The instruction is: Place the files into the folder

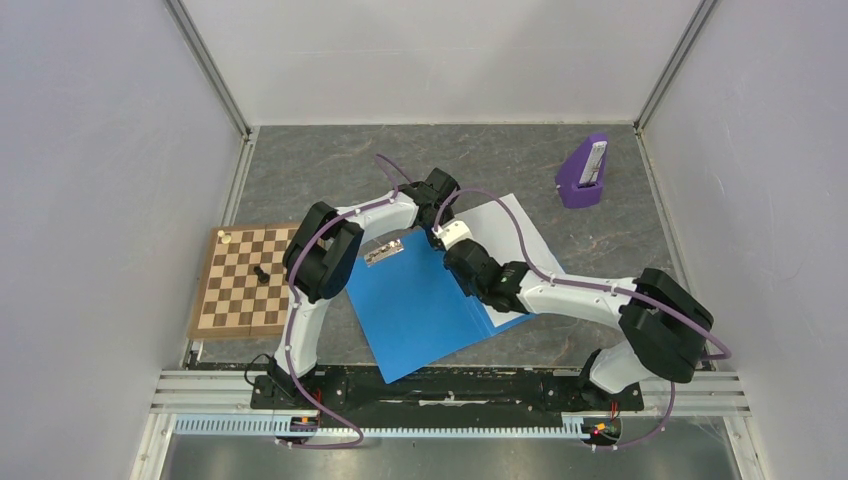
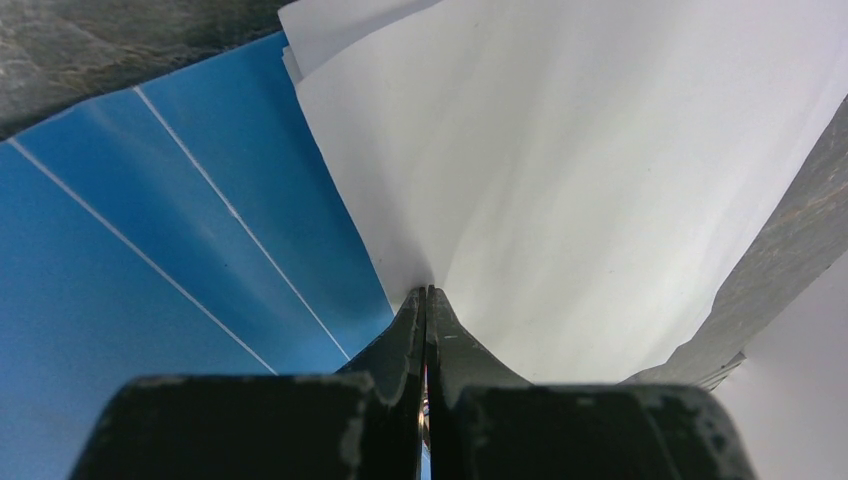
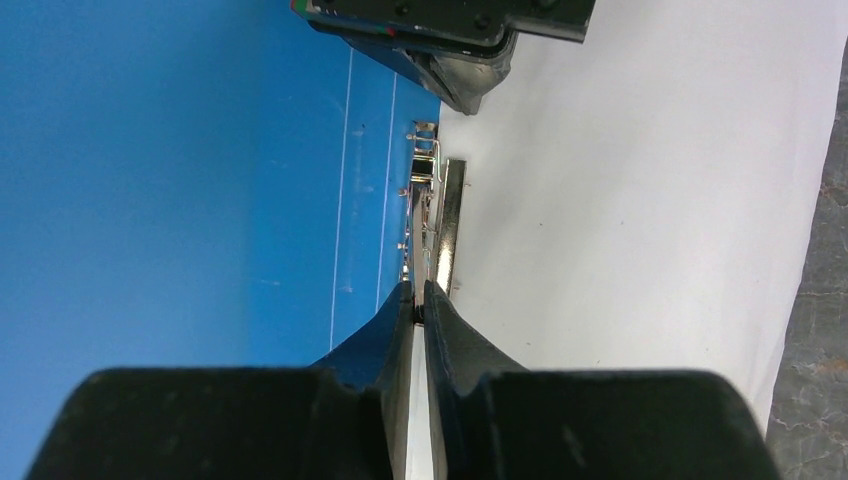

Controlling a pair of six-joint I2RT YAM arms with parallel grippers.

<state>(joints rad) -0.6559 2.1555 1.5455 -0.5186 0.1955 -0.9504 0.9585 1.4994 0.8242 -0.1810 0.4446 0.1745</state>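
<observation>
Left hand [image 2: 426, 300] pinches thin white paper sheets [image 2: 600, 180], lying on open bright-blue plastic folder [image 1: 425, 300] mid-desk | right hand [image 3: 420, 305] closed at metal clip [image 3: 440, 215], grip unclear | sheets floppy, slippery; I'd pinch edges.

In the overhead view, both arms cross above the blue folder [image 1: 420, 310] and cover its upper right part, along with part of the white files [image 1: 510, 225], of which a broad area above and right of the right gripper shows. The left gripper [image 1: 437, 200] and right gripper [image 1: 445, 238] are too small there to tell how their jaws stand. The number of sheets cannot be counted in any view. In the left wrist view, the files run off the top and right edges. The two small pieces on the chessboard [image 1: 240, 285] are too small to identify.
</observation>
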